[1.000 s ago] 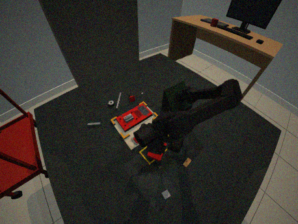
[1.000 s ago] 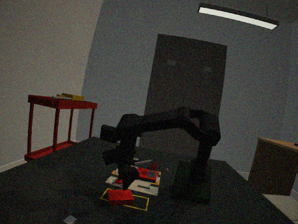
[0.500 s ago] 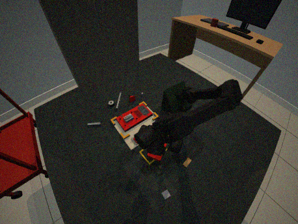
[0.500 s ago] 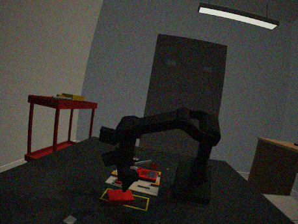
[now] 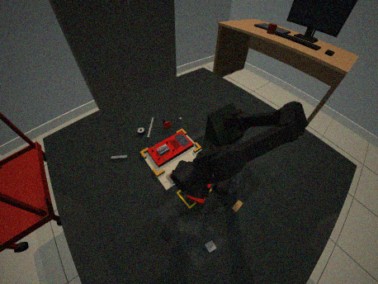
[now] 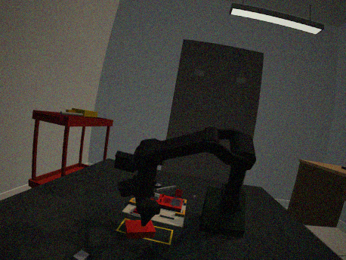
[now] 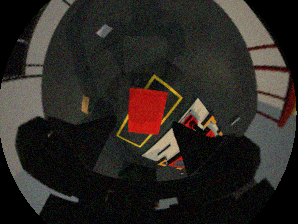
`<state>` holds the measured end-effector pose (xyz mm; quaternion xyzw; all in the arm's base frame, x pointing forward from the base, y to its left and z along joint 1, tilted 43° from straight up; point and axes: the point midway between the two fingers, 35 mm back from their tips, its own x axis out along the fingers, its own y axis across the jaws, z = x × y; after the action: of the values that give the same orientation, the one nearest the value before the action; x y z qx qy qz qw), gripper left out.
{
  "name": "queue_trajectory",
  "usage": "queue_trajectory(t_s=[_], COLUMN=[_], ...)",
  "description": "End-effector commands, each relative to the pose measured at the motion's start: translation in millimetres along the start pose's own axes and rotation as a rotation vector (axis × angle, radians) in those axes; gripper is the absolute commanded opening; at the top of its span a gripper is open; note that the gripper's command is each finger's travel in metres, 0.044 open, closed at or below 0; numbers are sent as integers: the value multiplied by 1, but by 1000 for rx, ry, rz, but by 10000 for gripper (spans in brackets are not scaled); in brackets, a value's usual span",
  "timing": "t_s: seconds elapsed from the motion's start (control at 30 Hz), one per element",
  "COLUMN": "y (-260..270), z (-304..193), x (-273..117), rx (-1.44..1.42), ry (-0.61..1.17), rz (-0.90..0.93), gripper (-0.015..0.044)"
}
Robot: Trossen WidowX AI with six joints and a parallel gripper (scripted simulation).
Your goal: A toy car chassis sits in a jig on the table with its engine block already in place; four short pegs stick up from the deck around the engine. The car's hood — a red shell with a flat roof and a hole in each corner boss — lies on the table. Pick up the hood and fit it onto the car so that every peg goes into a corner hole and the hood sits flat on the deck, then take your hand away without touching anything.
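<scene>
The red hood (image 5: 197, 200) (image 6: 140, 229) (image 7: 147, 111) lies roof up and askew across the yellow outline (image 5: 185, 200) (image 6: 171, 237) (image 7: 168, 87) on the table. The gripper (image 6: 143, 224) (image 7: 145, 121) is open and empty, pointing down over the hood, with a fingertip to each side of it in the wrist view; its exact height is unclear. The red chassis (image 5: 177, 145) (image 6: 171, 202) sits between orange jig corners (image 5: 158, 172), with the grey engine block (image 5: 163, 149) on its deck. The pegs are too small to make out clearly. The arm hides much of the hood in the top view.
A pale board (image 5: 167, 182) (image 6: 175, 220) adjoins the chassis, bearing a small red part (image 7: 190, 121). Bars (image 5: 119, 157) (image 5: 150, 127), a ring (image 5: 140, 130) and a red piece (image 5: 167, 124) lie beyond. A tan block (image 5: 237, 205) (image 7: 85, 105) and pale square (image 5: 210, 246) (image 7: 104, 31) lie farther out.
</scene>
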<state>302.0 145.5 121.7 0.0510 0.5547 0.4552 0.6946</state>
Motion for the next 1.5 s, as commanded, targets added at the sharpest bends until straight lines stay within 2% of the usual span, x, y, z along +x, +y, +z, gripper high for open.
queue_trajectory(t_s=[0.0,1.47], y=[-1,-1], z=[-2,-3], x=[5,35], rx=[8,8], ry=[6,4], rz=[-1,1], gripper=[440,440])
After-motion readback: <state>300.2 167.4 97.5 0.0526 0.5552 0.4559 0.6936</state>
